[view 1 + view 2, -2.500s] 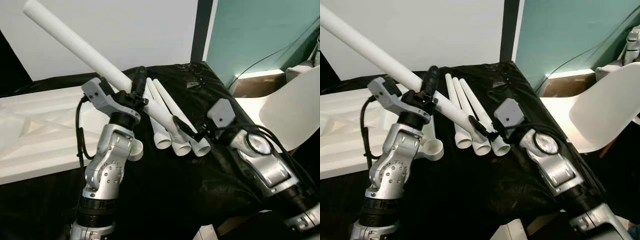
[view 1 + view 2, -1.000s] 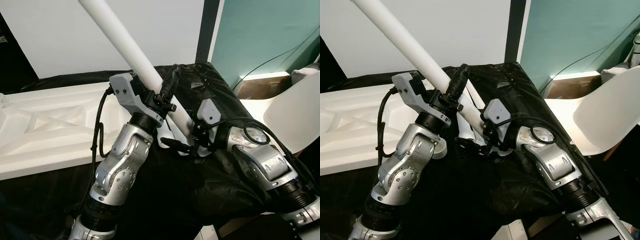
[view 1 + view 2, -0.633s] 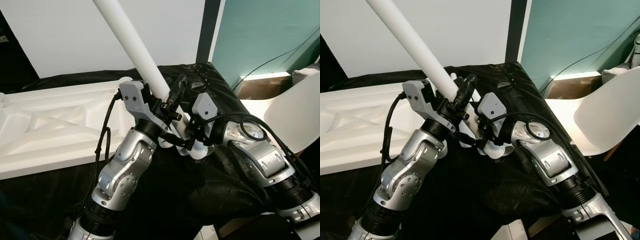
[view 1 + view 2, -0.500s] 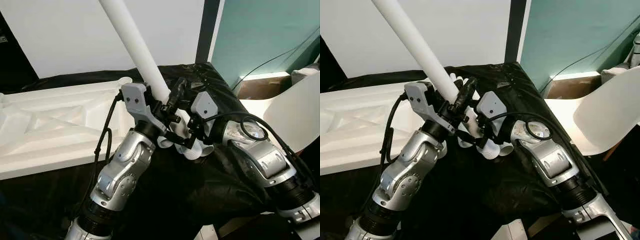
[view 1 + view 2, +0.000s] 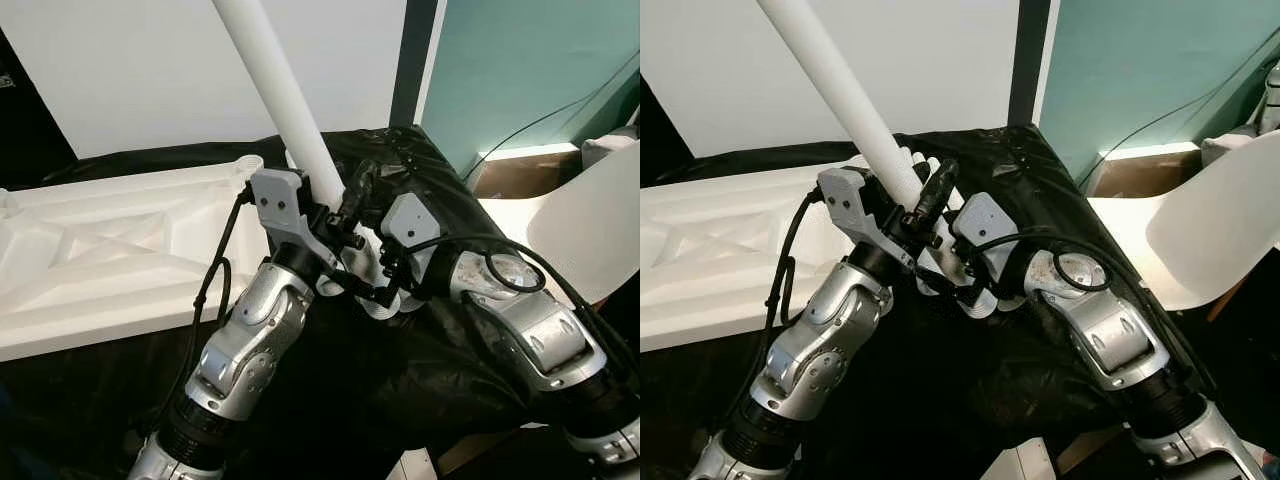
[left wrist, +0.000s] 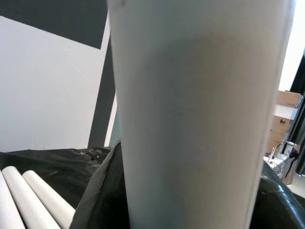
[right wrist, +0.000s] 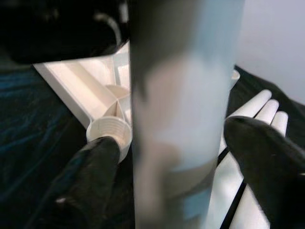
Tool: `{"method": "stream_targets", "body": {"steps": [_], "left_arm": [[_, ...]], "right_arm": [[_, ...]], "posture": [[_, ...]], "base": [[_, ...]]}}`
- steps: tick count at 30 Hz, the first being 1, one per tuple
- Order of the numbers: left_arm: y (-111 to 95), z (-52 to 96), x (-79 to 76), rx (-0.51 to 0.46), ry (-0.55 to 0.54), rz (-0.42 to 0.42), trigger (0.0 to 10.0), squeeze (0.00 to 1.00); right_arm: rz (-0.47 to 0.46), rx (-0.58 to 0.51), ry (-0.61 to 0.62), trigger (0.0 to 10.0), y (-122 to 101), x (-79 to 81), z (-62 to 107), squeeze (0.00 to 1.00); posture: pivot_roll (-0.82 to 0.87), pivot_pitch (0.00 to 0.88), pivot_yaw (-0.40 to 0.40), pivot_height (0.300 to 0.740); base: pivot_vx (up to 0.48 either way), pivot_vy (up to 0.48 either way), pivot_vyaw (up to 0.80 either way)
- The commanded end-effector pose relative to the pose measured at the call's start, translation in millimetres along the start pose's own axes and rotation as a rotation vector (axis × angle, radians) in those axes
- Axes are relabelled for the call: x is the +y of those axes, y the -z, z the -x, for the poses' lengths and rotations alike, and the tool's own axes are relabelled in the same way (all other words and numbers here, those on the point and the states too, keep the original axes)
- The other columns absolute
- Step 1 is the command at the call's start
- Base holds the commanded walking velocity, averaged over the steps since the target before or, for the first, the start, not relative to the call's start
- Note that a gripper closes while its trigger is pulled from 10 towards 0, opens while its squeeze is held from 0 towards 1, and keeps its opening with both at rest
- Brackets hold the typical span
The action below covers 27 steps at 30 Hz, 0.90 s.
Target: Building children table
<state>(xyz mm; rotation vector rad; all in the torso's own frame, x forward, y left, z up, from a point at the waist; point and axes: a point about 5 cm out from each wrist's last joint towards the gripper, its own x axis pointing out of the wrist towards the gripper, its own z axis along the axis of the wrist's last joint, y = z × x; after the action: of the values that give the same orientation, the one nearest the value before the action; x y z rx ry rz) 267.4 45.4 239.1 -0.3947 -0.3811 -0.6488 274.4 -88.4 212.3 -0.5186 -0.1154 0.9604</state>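
Observation:
My left gripper [image 5: 340, 195] is shut on a long white table leg [image 5: 280, 90], which slants steeply up and to the left. My right gripper [image 7: 181, 157] is at the leg's lower end. Its fingers [image 7: 95, 162] straddle the leg with small gaps on both sides, so it is open. The white table top [image 5: 100, 250] lies upside down on the left, ribs upward. One of its threaded sockets [image 7: 108, 129] sits to the left of the leg. Three more white legs [image 6: 28, 195] lie side by side on the black cloth [image 5: 430, 170], partly hidden behind the arms.
A white chair [image 5: 570, 230] stands close on the right. Behind it are a teal wall and a cardboard box [image 5: 510, 170]. The black cloth drapes over the surface's front edge, and a white wall stands behind.
The leg has swung from a low slant to a much steeper one. Both grippers have moved closer together.

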Motion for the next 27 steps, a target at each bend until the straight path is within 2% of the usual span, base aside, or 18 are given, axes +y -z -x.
{"method": "stream_targets", "body": {"steps": [1, 4, 6, 7, 9, 10, 12, 13, 14, 19, 20, 21, 22, 27], "left_arm": [[-1, -0.3, -17.0, -0.012, 0.325, -0.028, 0.0, 0.00], [-1, -0.7, -16.8, -0.016, 0.324, -0.029, 0.0, 0.00], [-1, -1.1, -17.2, -0.020, 0.323, -0.028, 0.0, 0.00], [-1, -1.3, -17.3, -0.023, 0.323, -0.027, 0.0, 0.00], [-1, -1.5, -17.4, -0.024, 0.323, -0.027, 0.0, 0.00], [-1, -1.6, -17.6, -0.026, 0.323, -0.028, 0.0, 0.00], [-1, -1.9, -16.5, -0.023, 0.313, -0.030, 0.0, 0.00], [0, -2.1, -15.6, -0.020, 0.306, -0.034, 4.2, 0.00], [-1, -2.4, -13.7, -0.025, 0.288, -0.039, 10.0, 0.00], [-1, -2.5, -12.5, -0.028, 0.276, -0.042, 10.0, 0.00], [-3, -2.5, -11.8, -0.042, 0.269, -0.052, 10.0, 1.00], [-6, -2.3, -13.0, -0.055, 0.274, -0.039, 10.0, 1.00], [-9, -0.4, -17.4, -0.061, 0.313, -0.011, 10.0, 0.00], [-13, 4.4, -23.4, -0.075, 0.367, 0.070, 10.0, 0.00]], "right_arm": [[0.000, 0.000, -0.020, 4.3, -4, 0.9, 2.2, 0.00], [-0.010, 0.006, -0.020, 4.3, -6, -1.1, 4.8, 0.00], [-0.020, 0.010, -0.018, 3.9, -5, -1.6, 5.5, 0.00], [-0.017, 0.016, -0.018, 2.9, -3, -1.4, 5.1, 0.00], [-0.016, 0.023, -0.018, 2.9, -2, -1.1, 5.0, 0.00], [-0.017, 0.029, -0.019, 0.0, -2, -0.4, 5.0, 0.00], [-0.021, 0.026, -0.019, 0.0, -3, 0.2, 4.4, 0.00], [-0.026, 0.023, -0.018, 0.0, -3, 0.3, 3.8, 0.00], [-0.031, 0.019, -0.014, 0.0, -4, 0.0, 2.8, 0.00], [-0.034, 0.017, -0.012, 0.0, -5, -0.3, 2.2, 0.00], [-0.042, 0.011, -0.005, 0.0, -6, -1.5, 0.3, 0.00], [-0.050, 0.004, 0.003, 0.0, -7, -3.1, -1.9, 0.00], [-0.057, -0.004, 0.012, 0.0, -8, -4.9, -3.8, 0.00], [-0.074, -0.024, 0.038, 0.0, -12, -9.1, -7.5, 0.00]], "posture": [[-0.05, 0.000, 0.023, 0.740], [-0.06, 0.000, 0.020, 0.740], [-0.06, 0.000, 0.018, 0.740], [-0.06, 0.000, 0.017, 0.740], [-0.06, 0.000, 0.016, 0.740], [-0.06, 0.000, 0.016, 0.740], [-0.06, 0.000, 0.016, 0.740], [-0.05, 0.000, 0.016, 0.740], [-0.05, 0.000, 0.014, 0.740], [-0.05, 0.000, 0.013, 0.740], [-0.05, 0.000, 0.010, 0.740], [-0.05, 0.000, 0.008, 0.740], [-0.04, 0.000, 0.006, 0.740], [-0.04, 0.000, 0.003, 0.740]], "base": [[0.000, 0.000, 0.00], [0.000, 0.000, 0.00], [0.000, 0.000, 0.00], [0.000, 0.000, 0.00], [0.000, 0.000, 0.00], [0.000, 0.000, 0.00], [0.000, 0.000, 0.00], [0.000, 0.000, 0.00], [0.000, 0.000, 0.00], [0.000, 0.000, 0.00], [0.000, 0.000, 0.00], [0.000, 0.000, 0.00], [0.000, 0.000, 0.00], [0.000, 0.000, 0.00]]}}
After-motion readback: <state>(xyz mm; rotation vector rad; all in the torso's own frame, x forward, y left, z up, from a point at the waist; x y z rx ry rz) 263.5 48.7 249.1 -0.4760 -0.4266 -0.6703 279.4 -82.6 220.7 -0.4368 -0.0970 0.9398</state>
